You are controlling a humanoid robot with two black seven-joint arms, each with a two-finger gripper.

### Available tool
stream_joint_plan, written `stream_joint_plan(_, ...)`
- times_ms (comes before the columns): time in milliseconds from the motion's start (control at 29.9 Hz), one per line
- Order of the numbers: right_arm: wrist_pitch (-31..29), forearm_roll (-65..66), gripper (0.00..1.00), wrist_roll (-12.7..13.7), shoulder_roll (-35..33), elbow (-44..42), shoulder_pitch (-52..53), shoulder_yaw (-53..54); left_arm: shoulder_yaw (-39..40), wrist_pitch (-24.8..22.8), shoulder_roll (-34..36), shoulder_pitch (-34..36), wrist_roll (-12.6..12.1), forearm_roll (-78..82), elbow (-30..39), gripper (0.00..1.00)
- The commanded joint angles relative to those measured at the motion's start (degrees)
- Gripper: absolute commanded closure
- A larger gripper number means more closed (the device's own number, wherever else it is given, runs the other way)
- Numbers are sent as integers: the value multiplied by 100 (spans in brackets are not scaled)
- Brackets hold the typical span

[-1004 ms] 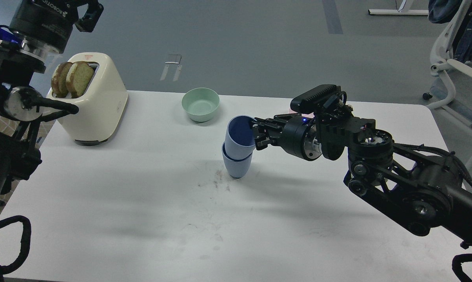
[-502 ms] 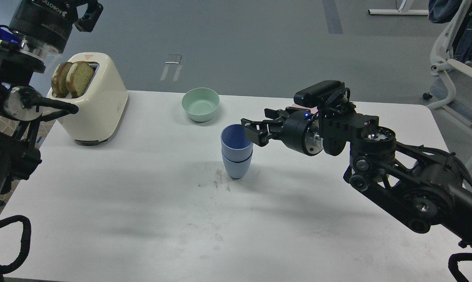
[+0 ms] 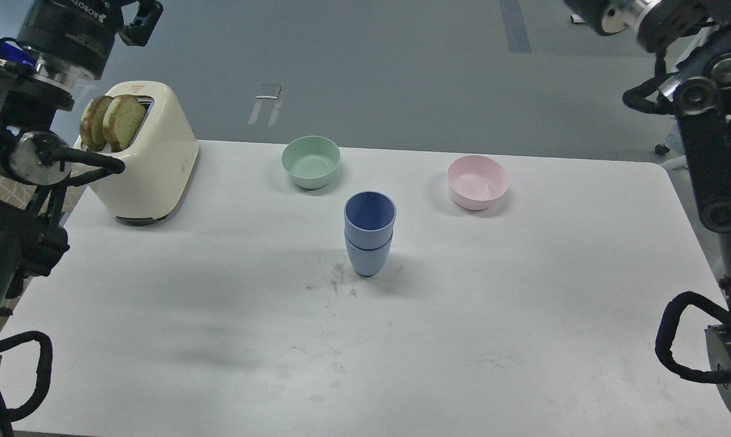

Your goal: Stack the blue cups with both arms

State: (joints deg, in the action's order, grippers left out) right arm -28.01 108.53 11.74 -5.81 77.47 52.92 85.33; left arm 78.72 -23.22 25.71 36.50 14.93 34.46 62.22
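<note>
The two blue cups [image 3: 369,233] stand nested one inside the other, upright, near the middle of the white table [image 3: 523,291]. Nothing touches them. My left arm is raised at the top left; its gripper [image 3: 139,17] is far from the cups, partly cut off by the frame edge, and its fingers cannot be told apart. My right arm [image 3: 699,121] is raised along the right edge, and its far end runs out of the top of the view, so its gripper is hidden.
A mint-green bowl [image 3: 311,161] sits behind the cups and a pink bowl [image 3: 478,182] to their right rear. A cream toaster [image 3: 144,155] with two bread slices [image 3: 112,121] stands at the back left. An office chair stands off the table's right.
The right gripper let go of the upper cup, which settled straight into the lower one. The right arm pulled back and swung up to the right edge, uncovering the pink bowl.
</note>
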Motion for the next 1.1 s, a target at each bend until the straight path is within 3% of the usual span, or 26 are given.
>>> stream_joint_plan(0,1,-908,0,-5,-60,-582,8,633,-41,-7,4,-21,-16,-18,-51,2)
stream_joint_plan(201,1,-2632,0,-48,-588,-1461,-45,775,-50,-7,22,76,-16,-27,-358,2)
stream_joint_plan(301,453,-3475,0,-127,-614,-1945,-80,810,-50,-25,30,111,-43,-35,-517,2)
stream_joint_plan(402,516,-4108,0,-128,-623,-2262,-115,810,-50,-33,30,94,-60,-62,-526,2)
stream_joint_plan(703,568,-6219,0,-136,-755,-2316,-501,854,-50,-192,30,67,-122,-545,-640,2)
stream_joint_plan(803,560,-6466,0,-154,-746,-2316,-581,906,-50,-192,22,41,-122,-545,-676,2)
stream_joint_plan(904,551,-6957,0,-356,-702,-2316,-747,1239,-50,-192,-22,-38,-122,-554,-684,2)
stream_joint_plan(1071,516,-7310,0,-374,-676,-2307,-941,1337,-50,-192,-31,-91,-113,-554,-676,2)
